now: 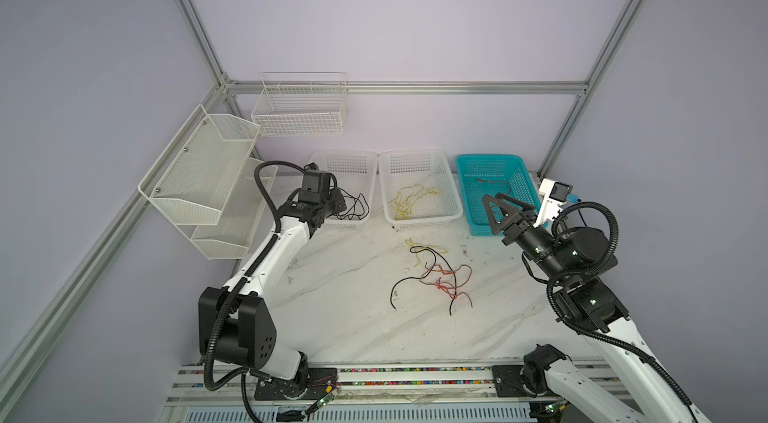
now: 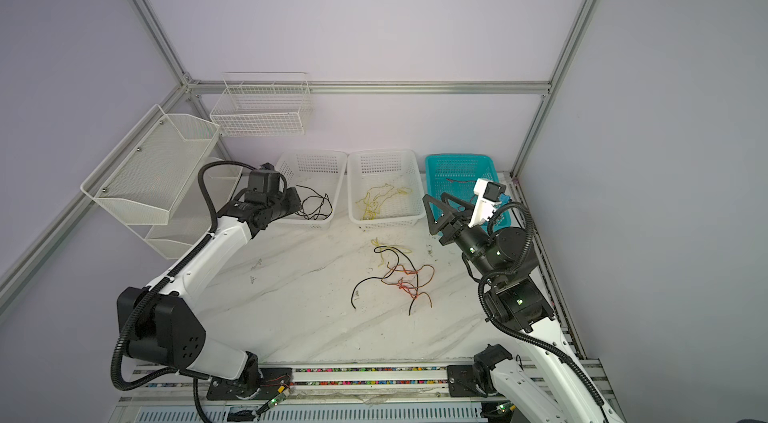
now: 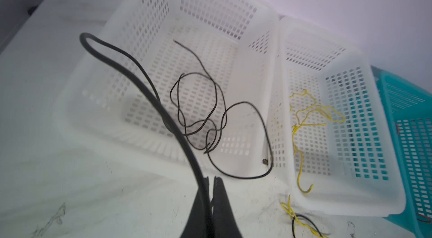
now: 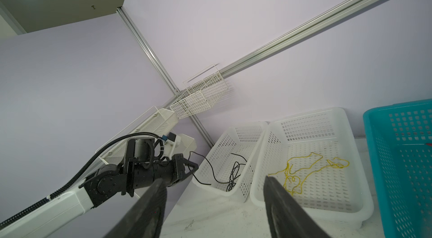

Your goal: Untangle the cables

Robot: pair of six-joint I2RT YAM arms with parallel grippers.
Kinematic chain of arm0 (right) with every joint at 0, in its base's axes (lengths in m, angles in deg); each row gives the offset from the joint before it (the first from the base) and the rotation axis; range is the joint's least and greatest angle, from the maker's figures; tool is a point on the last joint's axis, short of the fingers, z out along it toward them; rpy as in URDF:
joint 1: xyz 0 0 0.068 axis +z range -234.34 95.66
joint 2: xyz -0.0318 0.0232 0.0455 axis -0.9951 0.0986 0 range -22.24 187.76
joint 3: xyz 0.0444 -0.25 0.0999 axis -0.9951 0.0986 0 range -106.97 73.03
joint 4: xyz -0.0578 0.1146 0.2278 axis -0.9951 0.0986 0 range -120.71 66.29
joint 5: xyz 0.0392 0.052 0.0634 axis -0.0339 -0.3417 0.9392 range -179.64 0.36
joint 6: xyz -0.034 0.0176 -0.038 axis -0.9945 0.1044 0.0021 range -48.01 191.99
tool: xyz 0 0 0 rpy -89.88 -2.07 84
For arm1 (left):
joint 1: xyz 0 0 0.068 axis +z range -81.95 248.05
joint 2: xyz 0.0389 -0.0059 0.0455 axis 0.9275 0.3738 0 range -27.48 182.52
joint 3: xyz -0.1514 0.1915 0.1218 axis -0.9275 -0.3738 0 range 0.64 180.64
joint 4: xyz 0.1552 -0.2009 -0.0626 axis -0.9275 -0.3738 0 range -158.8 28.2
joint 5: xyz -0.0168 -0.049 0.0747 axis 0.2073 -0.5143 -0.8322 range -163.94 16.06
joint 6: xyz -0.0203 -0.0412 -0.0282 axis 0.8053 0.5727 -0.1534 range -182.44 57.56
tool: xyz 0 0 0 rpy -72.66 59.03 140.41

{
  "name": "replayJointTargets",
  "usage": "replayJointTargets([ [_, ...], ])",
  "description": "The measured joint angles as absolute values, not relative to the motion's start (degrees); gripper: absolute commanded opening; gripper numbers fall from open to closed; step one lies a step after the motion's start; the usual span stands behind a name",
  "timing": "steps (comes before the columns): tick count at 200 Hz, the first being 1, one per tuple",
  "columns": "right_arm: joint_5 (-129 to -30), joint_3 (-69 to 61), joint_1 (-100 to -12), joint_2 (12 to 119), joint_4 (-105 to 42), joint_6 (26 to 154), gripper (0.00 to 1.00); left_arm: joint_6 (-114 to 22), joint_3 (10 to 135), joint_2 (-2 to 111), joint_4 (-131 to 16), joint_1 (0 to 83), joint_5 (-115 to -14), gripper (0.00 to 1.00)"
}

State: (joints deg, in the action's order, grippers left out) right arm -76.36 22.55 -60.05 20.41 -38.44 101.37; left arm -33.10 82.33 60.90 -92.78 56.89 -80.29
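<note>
Three plastic baskets stand in a row on the marble-look tabletop point(image 1: 332, 296). The middle white basket point(image 1: 415, 165) holds a loose, kinked yellow cable point(image 1: 411, 200). The white basket on its left point(image 1: 345, 163) holds a coiled black cable point(image 1: 353, 207), with one loop reaching that basket's near rim. The teal basket on its right point(image 1: 488, 163) holds a single red cable point(image 1: 492, 182) lying on its floor.

Just in front of the middle white basket, on bare tabletop, lies the tangle of cables point(image 1: 436, 271): black, yellow and red-orange strands crossing one another, with the yellow nearest the basket.

The left gripper point(image 3: 211, 179) sits to the left of the middle white basket, at the near rim of its white neighbour. Its fingers point(image 3: 219, 201) are pressed together with no gap. In the left wrist view a blurred stretch of black cable runs along one finger; I cannot tell whether it is pinched.

The right gripper point(image 4: 214, 178) hovers to the right of the middle white basket, before the teal one. Its fingers are spread wide, with nothing between them.
</note>
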Motion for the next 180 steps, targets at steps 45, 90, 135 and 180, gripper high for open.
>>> replayJointTargets([
  [45,-75.88,22.66,-59.94,20.39,-39.07,101.46,0.68,-36.58,100.65,76.24,-97.0,58.46,-78.59,0.0],
  [90,-75.34,22.82,-59.89,20.37,-39.03,101.37,0.68,-38.61,109.98,91.8,-102.81,59.32,-77.49,0.29],
  [135,-75.25,22.82,-59.85,20.37,-39.05,101.33,0.68,-37.82,111.16,93.33,-106.62,59.25,-73.93,0.68],
  [180,-75.03,22.82,-59.85,20.44,-39.09,101.39,0.68,-33.58,109.13,81.09,-105.11,56.87,-73.01,0.83],
])
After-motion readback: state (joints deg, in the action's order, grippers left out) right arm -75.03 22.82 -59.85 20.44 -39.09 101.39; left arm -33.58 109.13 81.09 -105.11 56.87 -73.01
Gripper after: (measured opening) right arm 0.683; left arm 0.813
